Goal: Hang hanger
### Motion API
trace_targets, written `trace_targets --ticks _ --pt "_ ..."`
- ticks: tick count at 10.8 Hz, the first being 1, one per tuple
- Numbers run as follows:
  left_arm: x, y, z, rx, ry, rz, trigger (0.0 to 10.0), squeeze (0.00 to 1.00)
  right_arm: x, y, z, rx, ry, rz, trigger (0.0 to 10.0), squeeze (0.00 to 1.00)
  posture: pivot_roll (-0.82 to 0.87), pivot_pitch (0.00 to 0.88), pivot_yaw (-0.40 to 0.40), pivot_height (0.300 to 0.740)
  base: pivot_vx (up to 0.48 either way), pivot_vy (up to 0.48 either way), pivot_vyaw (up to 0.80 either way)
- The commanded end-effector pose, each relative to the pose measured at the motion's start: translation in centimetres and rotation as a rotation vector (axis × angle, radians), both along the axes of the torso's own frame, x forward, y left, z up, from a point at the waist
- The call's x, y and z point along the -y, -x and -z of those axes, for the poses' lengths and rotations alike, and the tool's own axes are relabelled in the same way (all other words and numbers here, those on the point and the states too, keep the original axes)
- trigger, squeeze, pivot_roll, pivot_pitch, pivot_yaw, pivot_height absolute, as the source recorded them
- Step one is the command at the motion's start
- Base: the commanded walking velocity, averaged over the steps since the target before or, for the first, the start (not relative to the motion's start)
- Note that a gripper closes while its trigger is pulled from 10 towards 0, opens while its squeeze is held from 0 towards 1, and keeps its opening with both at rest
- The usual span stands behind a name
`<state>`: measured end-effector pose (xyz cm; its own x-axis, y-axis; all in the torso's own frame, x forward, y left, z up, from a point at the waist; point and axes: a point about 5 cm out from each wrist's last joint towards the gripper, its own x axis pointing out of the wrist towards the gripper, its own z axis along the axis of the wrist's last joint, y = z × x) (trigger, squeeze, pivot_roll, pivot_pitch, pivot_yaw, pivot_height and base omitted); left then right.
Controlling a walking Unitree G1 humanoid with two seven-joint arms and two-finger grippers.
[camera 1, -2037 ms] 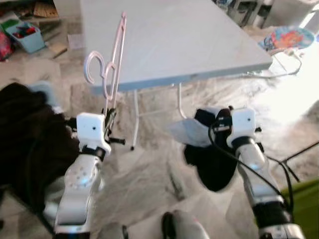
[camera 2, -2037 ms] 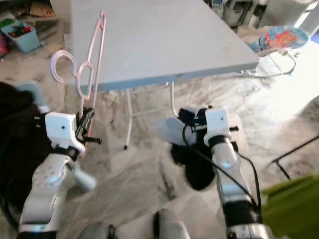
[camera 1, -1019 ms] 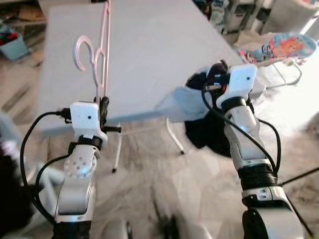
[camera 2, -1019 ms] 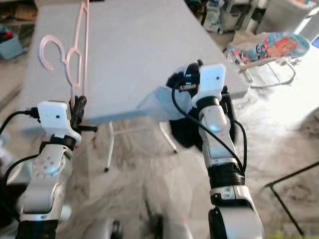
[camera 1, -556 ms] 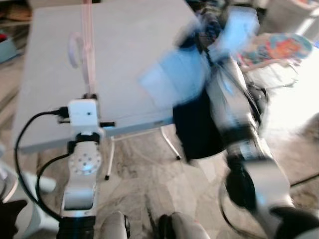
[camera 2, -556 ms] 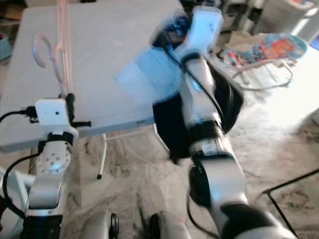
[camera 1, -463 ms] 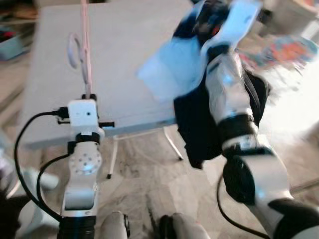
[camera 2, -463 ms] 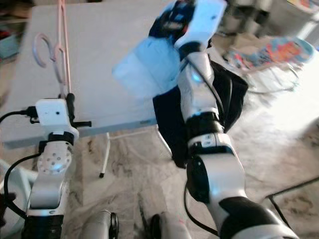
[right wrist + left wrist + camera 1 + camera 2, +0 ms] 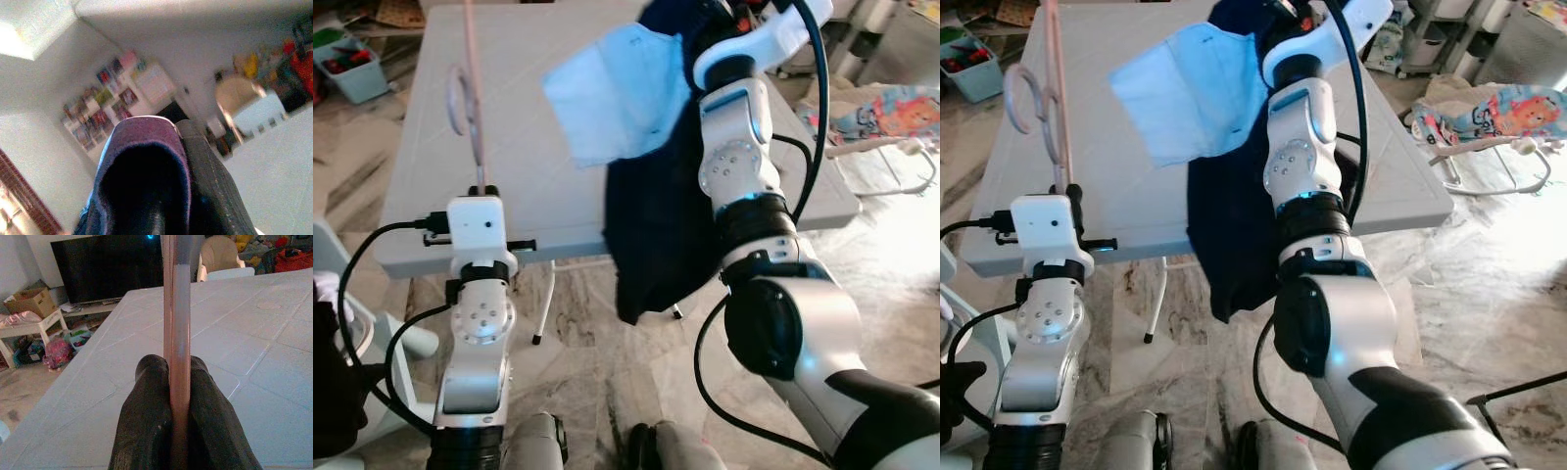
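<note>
- The thin pink plastic hanger point(image 9: 470, 93) stands upright in our left gripper point(image 9: 485, 188), which pinches its lower end at the near edge of the pale grey folding table point(image 9: 548, 196). In the left eye view its shaft rises out of the top of the picture and its round hook loop hangs over the table's left part.
- In the same view our right arm is raised high over the table. A dark navy garment with a light blue lining panel point(image 9: 636, 127) hangs from its upper end, and the dark cloth falls past the table's front edge toward the marbled stone floor point(image 9: 578, 372). A colourful baby bouncer point(image 9: 891, 108) sits on the floor to our right, and a light blue bin of toys point(image 9: 352, 61) stands at far left.
- In the right eye view we see the same layout: the hanger's loop lies left of the shaft, and the garment drapes between the two arms.
- In the left wrist view the two black fingers point(image 9: 146, 421) are clenched on the pink hanger, with the table top beyond and a black television screen point(image 9: 107, 267) behind it.
- In the right wrist view the right gripper point(image 9: 168, 191) points up toward a white ceiling, its fingers clamped on dark purple-edged cloth that covers one of them.
</note>
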<state>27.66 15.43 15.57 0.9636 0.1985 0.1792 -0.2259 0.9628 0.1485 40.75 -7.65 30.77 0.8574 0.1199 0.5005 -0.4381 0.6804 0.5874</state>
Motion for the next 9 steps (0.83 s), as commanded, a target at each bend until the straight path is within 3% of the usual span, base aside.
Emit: trace_targets --ticks 1,2,3,5,7,9 --pt "0.6 0.1 -0.2 0.013 0.002 0.016 10.0 0.0 -0.3 -0.5 0.1 -0.042 0.067 0.0 10.0 0.0 0.07 0.109 -0.095 0.74 0.0 0.0 0.0" --pt "0.6 0.1 -0.3 0.018 -0.004 0.005 10.0 0.0 -0.8 -0.6 -0.1 -0.012 0.244 0.001 10.0 0.0 0.09 0.105 -0.112 0.74 0.0 0.0 0.0" --pt "0.3 0.5 -0.1 0.015 -0.019 -0.031 10.0 0.0 -0.6 -0.8 -0.9 0.024 0.359 0.01 10.0 0.0 0.1 0.112 -0.134 0.74 0.0 0.0 0.0" --pt "-0.8 1.9 1.0 -0.02 -0.012 -0.068 10.0 0.0 -0.7 -0.7 -2.5 0.091 0.473 0.022 10.0 0.0 0.12 0.118 -0.153 0.74 0.0 0.0 0.0" --pt "-0.7 2.1 1.2 -0.03 -0.007 -0.047 10.0 0.0 -0.6 -0.7 -0.2 0.083 0.543 0.039 10.0 0.0 0.12 0.117 -0.149 0.74 0.0 0.0 0.8" --pt "-0.3 1.9 0.3 0.006 -0.014 0.002 10.0 0.0 0.9 -0.5 2.7 0.067 0.579 0.042 10.0 0.0 0.12 0.119 -0.134 0.74 0.0 0.0 0.4"
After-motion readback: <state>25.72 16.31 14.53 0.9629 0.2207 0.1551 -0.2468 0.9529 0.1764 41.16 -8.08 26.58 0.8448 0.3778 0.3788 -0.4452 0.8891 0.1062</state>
